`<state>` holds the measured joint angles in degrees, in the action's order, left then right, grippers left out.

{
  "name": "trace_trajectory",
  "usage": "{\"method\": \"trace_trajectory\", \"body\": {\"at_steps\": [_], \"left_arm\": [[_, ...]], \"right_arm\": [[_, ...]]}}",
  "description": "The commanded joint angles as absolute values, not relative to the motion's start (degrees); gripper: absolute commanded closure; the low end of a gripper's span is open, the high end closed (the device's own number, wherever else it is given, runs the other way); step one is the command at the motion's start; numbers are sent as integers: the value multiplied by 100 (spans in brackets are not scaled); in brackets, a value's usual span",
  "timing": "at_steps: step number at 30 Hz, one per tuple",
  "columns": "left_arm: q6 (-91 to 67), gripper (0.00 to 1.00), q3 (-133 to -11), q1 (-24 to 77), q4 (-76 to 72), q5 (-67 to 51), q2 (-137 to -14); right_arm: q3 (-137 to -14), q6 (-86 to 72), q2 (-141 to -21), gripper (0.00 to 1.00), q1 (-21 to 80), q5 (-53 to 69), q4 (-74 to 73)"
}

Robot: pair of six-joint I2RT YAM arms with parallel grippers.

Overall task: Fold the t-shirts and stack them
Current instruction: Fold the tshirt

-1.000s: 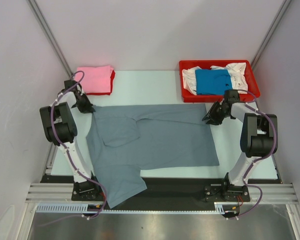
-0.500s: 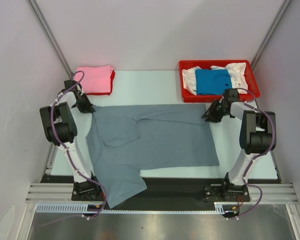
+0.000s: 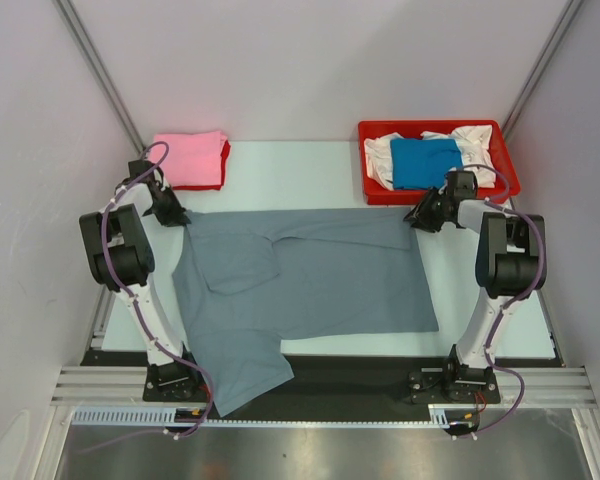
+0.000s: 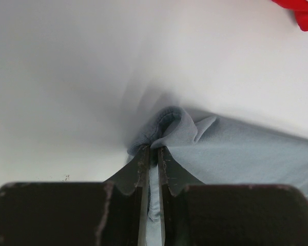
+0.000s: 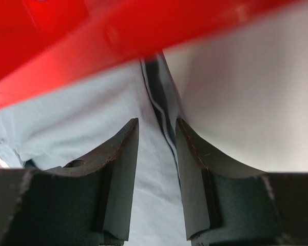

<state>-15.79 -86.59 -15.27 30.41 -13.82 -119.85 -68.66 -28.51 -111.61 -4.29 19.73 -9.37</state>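
The slate grey t-shirt lies spread flat across the table, and its near left part hangs over the front edge. My left gripper is shut on the shirt's far left corner. The left wrist view shows bunched grey cloth pinched between the closed fingertips of that gripper. My right gripper is open at the shirt's far right corner, right beside the red tray. In the right wrist view its jaws stand apart over the grey cloth and its hem, gripping nothing.
A folded pink shirt lies on a red one at the far left. The red tray at the far right holds a bright blue shirt and a white one. The tray's wall is close above the right fingers.
My right gripper has moved a little farther back, towards the red tray. The left gripper and the grey shirt have not moved.
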Motion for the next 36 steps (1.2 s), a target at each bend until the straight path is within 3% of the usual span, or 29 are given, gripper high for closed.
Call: {"method": "trace_trajectory", "body": {"at_steps": [1,8,14,20,26,36], "left_arm": [[-1406,87,-8631,-1512,2883,-1380,-11883],[-1371,87,-8578,-1512,2883,-1389,-11892],[-1336,87,-8517,-1512,2874,-1345,-11865],[-1389,88,-8411,-1521,2786,-1353,-11865],[-1424,94,-8350,-1521,2742,-1354,-11874],[-1547,100,-8279,-1696,2646,-1459,-11944]], "right_arm": [[-7145,-2778,-11311,60,-361,1819,-572],[-7093,-2865,-11364,63,-290,1705,-220],[-7084,-2856,-11347,71,-264,1740,-106],[-7014,-2971,-11382,89,-299,1767,-53],[-6952,-2752,-11286,99,-360,1653,217],[-7057,-2188,-11320,100,-510,1635,686]]}}
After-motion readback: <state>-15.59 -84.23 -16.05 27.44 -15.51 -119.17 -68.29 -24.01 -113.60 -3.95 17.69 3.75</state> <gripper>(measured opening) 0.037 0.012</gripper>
